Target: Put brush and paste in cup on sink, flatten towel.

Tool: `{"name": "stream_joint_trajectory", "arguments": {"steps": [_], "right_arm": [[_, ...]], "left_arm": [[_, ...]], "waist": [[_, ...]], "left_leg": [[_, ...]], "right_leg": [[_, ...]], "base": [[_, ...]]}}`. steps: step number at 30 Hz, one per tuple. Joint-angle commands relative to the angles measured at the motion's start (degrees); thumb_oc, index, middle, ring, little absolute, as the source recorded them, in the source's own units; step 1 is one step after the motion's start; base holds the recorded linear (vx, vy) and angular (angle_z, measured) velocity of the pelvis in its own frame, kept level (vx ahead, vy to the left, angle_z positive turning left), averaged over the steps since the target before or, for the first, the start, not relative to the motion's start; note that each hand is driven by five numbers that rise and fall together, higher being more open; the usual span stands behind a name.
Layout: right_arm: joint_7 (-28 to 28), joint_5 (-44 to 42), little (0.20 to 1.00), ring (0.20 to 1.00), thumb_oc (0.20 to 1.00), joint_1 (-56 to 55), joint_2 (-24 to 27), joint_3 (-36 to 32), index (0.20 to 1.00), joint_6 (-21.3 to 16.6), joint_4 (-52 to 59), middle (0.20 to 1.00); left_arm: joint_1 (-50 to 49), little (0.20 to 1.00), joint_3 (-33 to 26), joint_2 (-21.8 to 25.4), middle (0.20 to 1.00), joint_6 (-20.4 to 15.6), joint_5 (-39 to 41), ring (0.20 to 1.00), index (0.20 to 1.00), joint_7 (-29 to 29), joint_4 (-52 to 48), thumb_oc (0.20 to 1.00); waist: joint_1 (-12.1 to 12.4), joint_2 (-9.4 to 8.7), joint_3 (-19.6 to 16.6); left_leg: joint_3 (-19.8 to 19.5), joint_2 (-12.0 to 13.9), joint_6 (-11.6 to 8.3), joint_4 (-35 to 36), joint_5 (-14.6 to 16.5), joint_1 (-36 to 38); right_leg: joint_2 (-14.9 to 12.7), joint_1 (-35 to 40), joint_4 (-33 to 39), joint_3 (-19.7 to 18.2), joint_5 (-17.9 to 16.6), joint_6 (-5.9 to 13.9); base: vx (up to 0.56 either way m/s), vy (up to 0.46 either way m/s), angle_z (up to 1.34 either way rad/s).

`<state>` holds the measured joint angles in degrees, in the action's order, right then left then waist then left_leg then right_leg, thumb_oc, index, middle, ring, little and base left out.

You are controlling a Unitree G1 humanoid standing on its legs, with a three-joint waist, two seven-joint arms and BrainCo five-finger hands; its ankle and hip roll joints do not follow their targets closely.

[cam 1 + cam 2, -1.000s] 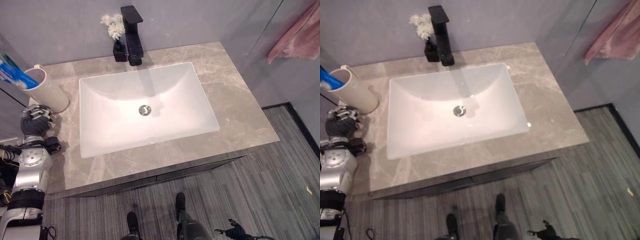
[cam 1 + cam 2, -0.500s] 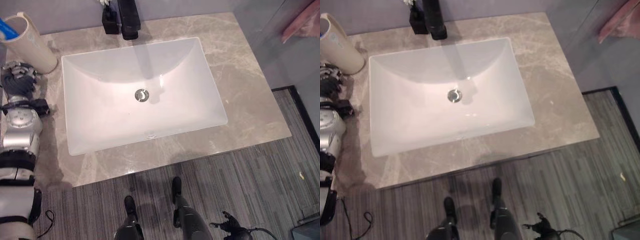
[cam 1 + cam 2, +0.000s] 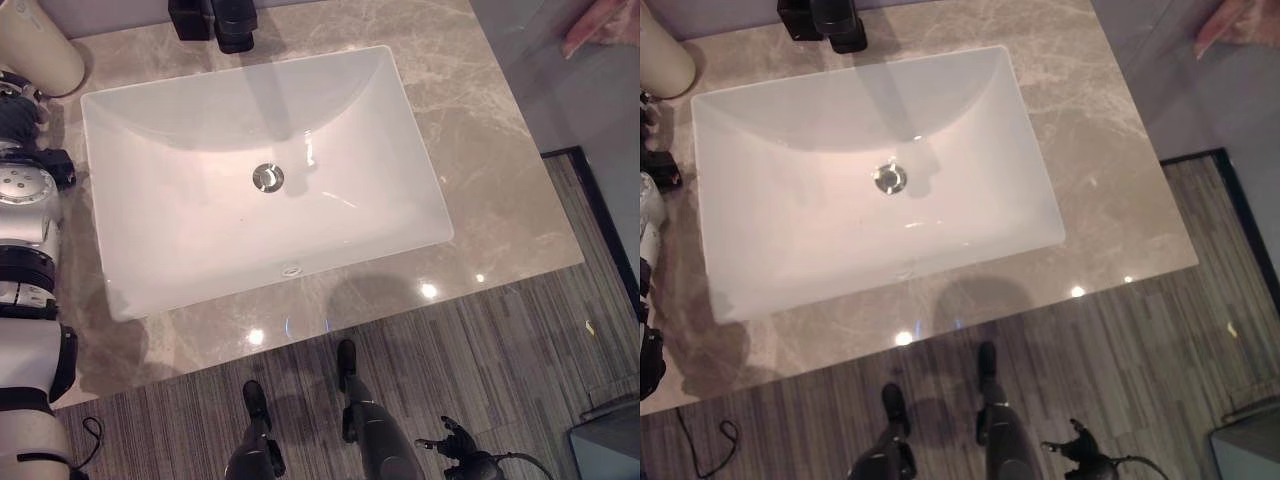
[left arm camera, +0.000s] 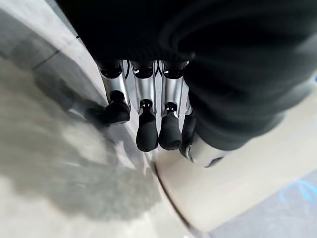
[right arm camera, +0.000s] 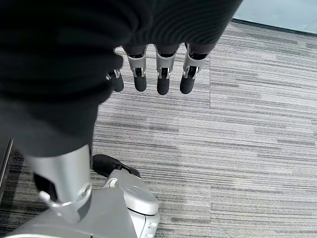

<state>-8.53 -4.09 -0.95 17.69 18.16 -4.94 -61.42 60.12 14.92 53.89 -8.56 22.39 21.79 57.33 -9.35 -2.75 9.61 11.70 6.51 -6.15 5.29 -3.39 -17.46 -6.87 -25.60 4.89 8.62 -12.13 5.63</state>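
Up close, the robot's left hand point(image 4: 148, 119) hangs with its dark-tipped fingers point(image 4: 147, 134) curled nearly shut, gripping nothing, just above the grey marbled counter point(image 3: 470, 150) and right beside the cream cup point(image 4: 237, 168); whether any finger actually touches the cup's wall cannot be told. From overhead, that same hand point(image 3: 22, 95) sits at the counter's left edge, just in front of the cup point(image 3: 40, 50), which stands upright in the back left corner with its top cut off from sight, so the brush and paste, and whatever the cup holds, cannot be made out. Beside the hand lies the white rectangular basin point(image 3: 265, 180), sunk into the counter, with a round metal drain point(image 3: 268, 177) near its middle. Behind the basin, at the counter's rear edge, stands the base of a black faucet point(image 3: 235, 20), and just to its left a small black container point(image 3: 188, 18). Down at the robot's right side, the right hand point(image 5: 158, 72) hangs over striped grey carpet point(image 5: 247, 148) with its fingers point(image 5: 164, 82) straight, slightly apart and holding nothing. Farthest out, past the counter's right end, a corner of pink towel point(image 3: 605, 25) hangs bunched against the grey wall, well apart from both hands.
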Motion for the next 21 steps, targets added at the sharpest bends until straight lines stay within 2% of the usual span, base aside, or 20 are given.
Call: {"name": "stream_joint_trajectory", "arguments": {"steps": [1, 12, 21], "right_arm": [[-0.19, -1.76, 1.0, 1.0, 1.0, -0.73, 0.69, 0.81, 1.0, -0.62, -1.75, 1.0], [0.05, -1.31, 1.0, 1.0, 1.0, -0.62, 1.38, 2.53, 1.0, -1.69, 2.43, 1.0], [0.07, -1.09, 1.0, 1.0, 1.0, -1.55, 1.49, 3.01, 1.0, -1.34, 1.67, 1.0]], "left_arm": [[-1.45, 0.2, 1.92, 0.8, 0.2, 2.18, -2.97, 0.2, 0.2, 0.0, 2.9, 0.2], [3.14, 0.2, 3.82, 2.41, 0.2, 3.48, -5.26, 0.2, 0.2, 1.77, 9.46, 0.2], [6.63, 0.2, 3.99, 2.25, 0.2, 4.17, -4.68, 0.2, 0.2, 4.5, 12.09, 0.2]], "waist": [[-1.5, -0.42, -1.24], [-1.29, 0.13, -1.76], [-1.85, -0.12, -1.68]], "left_leg": [[-4.82, -1.0, 1.57, -0.29, -1.37, -0.84], [-5.89, -2.28, 2.01, -0.29, -1.57, -2.3], [-6.39, -2.86, 2.36, -0.29, -1.71, -3.34]], "right_leg": [[-2.34, 1.42, 0.11, -9.55, -0.01, 5.07], [-2.74, 0.7, 0.11, -9.78, -0.58, 5.47], [-3.02, -0.18, 0.11, -10.06, -0.97, 5.78]], "base": [[0.0, 0.0, 0.0], [-0.01, 0.016, 0.04], [0.0, 0.008, 0.02]]}}
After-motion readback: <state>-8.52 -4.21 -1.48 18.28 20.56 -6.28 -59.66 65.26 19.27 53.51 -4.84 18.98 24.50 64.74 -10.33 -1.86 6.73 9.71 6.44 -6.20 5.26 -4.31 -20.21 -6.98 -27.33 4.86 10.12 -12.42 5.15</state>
